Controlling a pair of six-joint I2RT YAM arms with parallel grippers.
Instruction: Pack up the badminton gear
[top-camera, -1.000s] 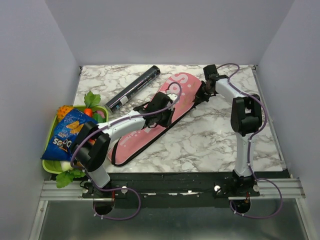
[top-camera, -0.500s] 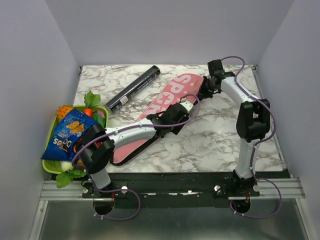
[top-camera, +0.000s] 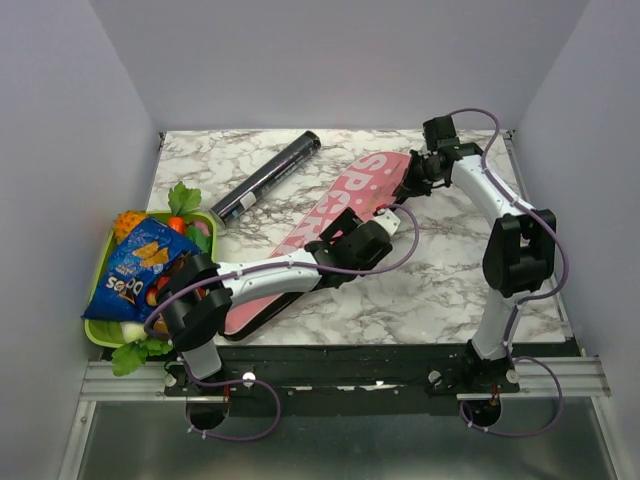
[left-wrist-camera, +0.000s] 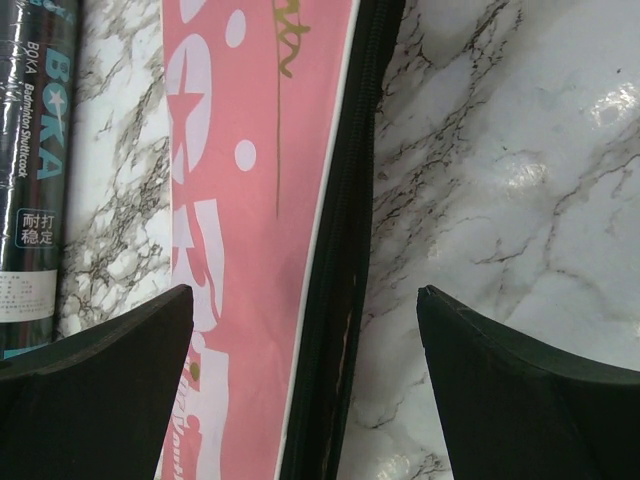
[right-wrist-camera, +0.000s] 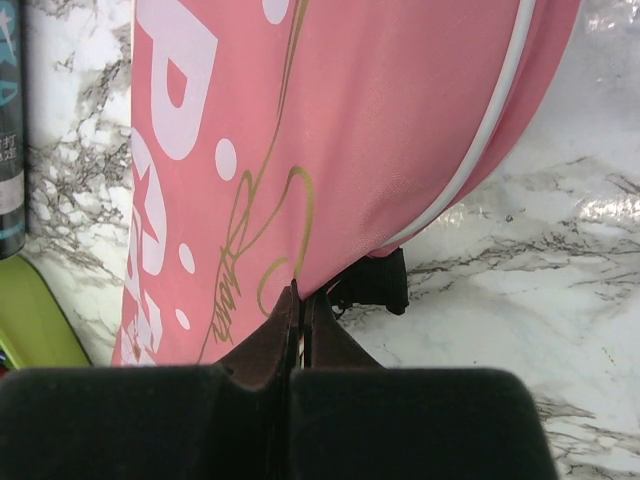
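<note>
Slippage is the main risk. From above, the pink bag (top-camera: 365, 180) lies slantwise across the marble table (top-camera: 450, 270) with its wide end at the far right, where the right gripper (top-camera: 408, 186) meets its rim. The left gripper (top-camera: 382, 228) hangs over the bag's right edge about midway along. The black tube (top-camera: 265, 178) lies near the bag on its left. No racket shows in any view, so whether any is inside cannot be told.

In the left wrist view, the left gripper (left-wrist-camera: 305, 295) has its jaws wide apart and holds nothing, straddling the black zipper (left-wrist-camera: 350, 200) edge. If it closed here, one finger could land on bare marble and merely shove the bag toward the tube (left-wrist-camera: 35, 180).

In the right wrist view, the right gripper (right-wrist-camera: 297, 300) is pressed together on a thin sliver of the bag's (right-wrist-camera: 350, 130) rim, beside a black tab (right-wrist-camera: 378, 285). So little fabric is caught that a pull could slip free, or drag the whole bag into the tube.
</note>
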